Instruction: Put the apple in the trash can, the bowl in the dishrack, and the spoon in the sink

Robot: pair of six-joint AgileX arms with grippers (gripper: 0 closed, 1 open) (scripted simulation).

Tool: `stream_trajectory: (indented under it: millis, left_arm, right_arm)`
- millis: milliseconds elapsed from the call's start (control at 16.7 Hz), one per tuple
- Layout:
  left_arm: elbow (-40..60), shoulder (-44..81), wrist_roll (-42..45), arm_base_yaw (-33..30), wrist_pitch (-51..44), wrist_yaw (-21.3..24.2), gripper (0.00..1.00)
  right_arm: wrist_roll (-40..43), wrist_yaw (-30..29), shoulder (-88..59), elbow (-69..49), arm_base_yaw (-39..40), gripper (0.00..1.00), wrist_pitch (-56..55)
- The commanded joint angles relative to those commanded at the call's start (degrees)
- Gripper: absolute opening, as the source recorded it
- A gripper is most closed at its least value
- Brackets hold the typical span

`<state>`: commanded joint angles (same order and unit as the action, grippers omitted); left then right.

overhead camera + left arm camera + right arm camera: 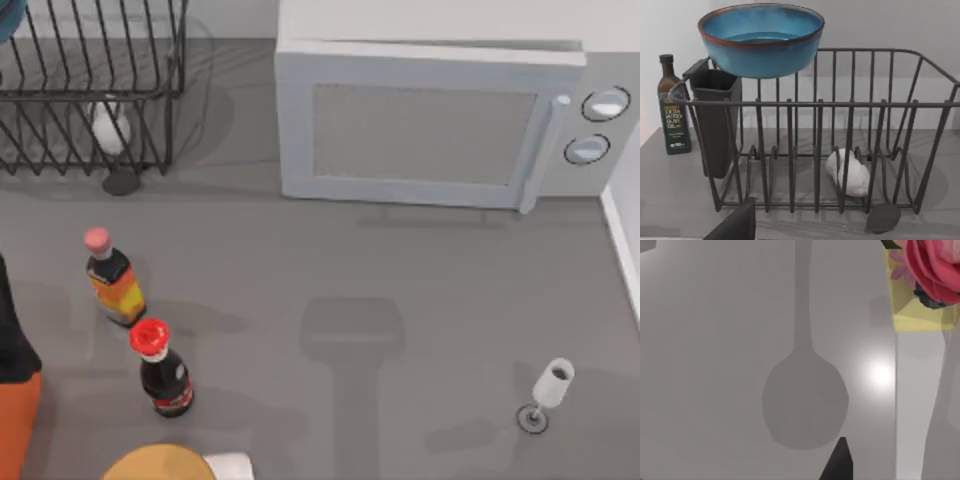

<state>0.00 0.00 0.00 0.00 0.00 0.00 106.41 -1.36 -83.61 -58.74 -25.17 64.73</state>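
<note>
While the bowl (761, 39) sits high above the dishrack (840, 130) at the upper left of your left wrist view, neither gripper's grip can be told.

You can read "EXTRA VIRGIN OLIVE OIL" on the dark glass bottle (673, 107) left of the rack. The bowl is glossy teal with a thin reddish rim; the rack is thin black wire holding a white lump (849, 172). In the top view, two labelled bottles (113, 277) (161, 368) stand lower left, a grey microwave (430, 120) upper right.
</note>
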Motion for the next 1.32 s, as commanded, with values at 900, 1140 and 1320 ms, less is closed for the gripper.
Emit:
stream_trajectory:
  millis: [900, 1140, 1320]
  left_arm:
    - [0.0, 0.0, 0.0, 0.0, 0.0, 0.0, 1.0]
    - [0.0, 0.0, 0.0, 0.0, 0.0, 0.0, 1.0]
    - [0.0, 0.0, 0.0, 0.0, 0.0, 0.0, 1.0]
  right_arm:
    - [-7.15, -0.45, -37.6, -51.12, 8.35, 0.0, 16.07]
    - [-11.76, -0.54, -52.51, -74.22, 12.45, 0.0, 22.15]
    - [-15.13, -0.62, -61.31, -87.11, 15.09, 0.0, 25.51]
